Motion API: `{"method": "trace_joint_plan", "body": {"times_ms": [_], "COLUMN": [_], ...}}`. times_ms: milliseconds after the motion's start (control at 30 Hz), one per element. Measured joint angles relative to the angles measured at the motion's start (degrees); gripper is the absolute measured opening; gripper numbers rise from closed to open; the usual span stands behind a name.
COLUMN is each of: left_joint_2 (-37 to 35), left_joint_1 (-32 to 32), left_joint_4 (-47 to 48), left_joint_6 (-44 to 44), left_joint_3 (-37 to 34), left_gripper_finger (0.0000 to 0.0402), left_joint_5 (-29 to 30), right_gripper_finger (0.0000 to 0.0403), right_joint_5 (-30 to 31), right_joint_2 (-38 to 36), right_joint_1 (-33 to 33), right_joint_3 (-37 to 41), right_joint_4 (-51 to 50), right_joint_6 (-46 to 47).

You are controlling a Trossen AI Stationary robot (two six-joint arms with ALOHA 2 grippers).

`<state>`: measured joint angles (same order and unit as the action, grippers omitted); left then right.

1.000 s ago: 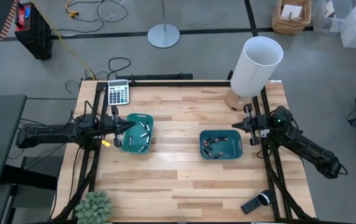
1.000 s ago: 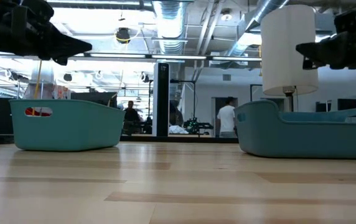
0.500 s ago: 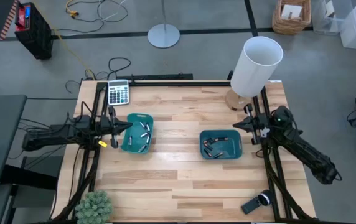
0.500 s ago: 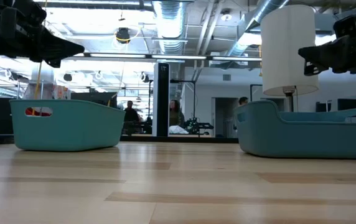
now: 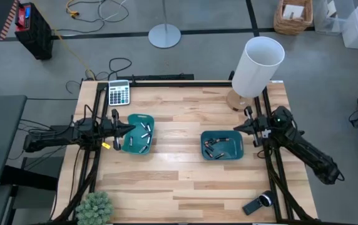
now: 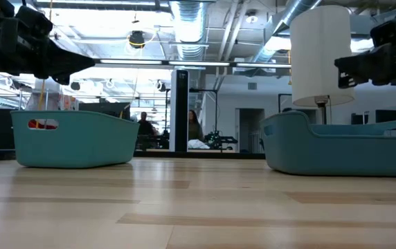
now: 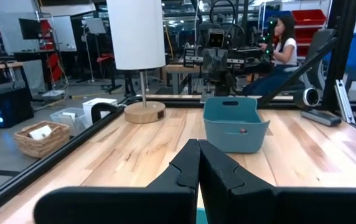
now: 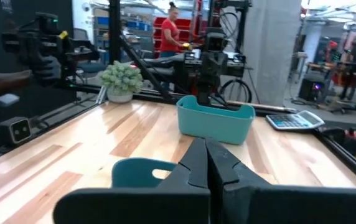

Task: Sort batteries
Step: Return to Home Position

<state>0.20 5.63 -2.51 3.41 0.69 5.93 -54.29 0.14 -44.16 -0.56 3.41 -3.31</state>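
Wooden table (image 5: pixel 179 181) carries batteries (image 5: pixel 143 134) inside two teal trays (image 5: pixel 140 116).

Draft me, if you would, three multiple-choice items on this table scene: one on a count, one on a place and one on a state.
1. How many teal trays stand on the table?
A. one
B. two
C. three

2. Where does the calculator lie?
A. inside a tray
B. on the wood on the left arm's side, outside the trays
C. between the two trays

3. How does the left tool stand?
A. wide open
B. shut on a tray's rim
C. shut, holding nothing

Answers:
1 B: the high view shows one tray near each arm.
2 B: it lies at a table corner, clear of both trays.
3 C: the left wrist view shows its fingers pressed together with nothing between them.
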Motion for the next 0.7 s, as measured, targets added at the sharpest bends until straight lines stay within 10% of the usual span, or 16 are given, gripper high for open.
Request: {"method": "trace_joint_plan", "body": {"times_ms": [200, 700], "left_joint_2": [0.0, 0.0], "left_joint_1": [0.0, 0.0], "left_joint_4": [0.1, -0.1], "left_joint_6": [0.0, -0.4], "left_joint_3": [-0.1, -0.2], "left_gripper_finger": [0.0, 0.0], "left_joint_5": [-0.1, 1.1], "right_gripper_finger": [0.0002, 0.0002], "right_joint_5": [1.5, 35.4], "right_joint_2": [0.0, 0.2], "right_joint_1": [4.0, 22.6], "right_joint_3": [0.1, 0.2], "right_joint_4": [0.3, 2.5], "right_joint_6": [0.1, 1.8]}}
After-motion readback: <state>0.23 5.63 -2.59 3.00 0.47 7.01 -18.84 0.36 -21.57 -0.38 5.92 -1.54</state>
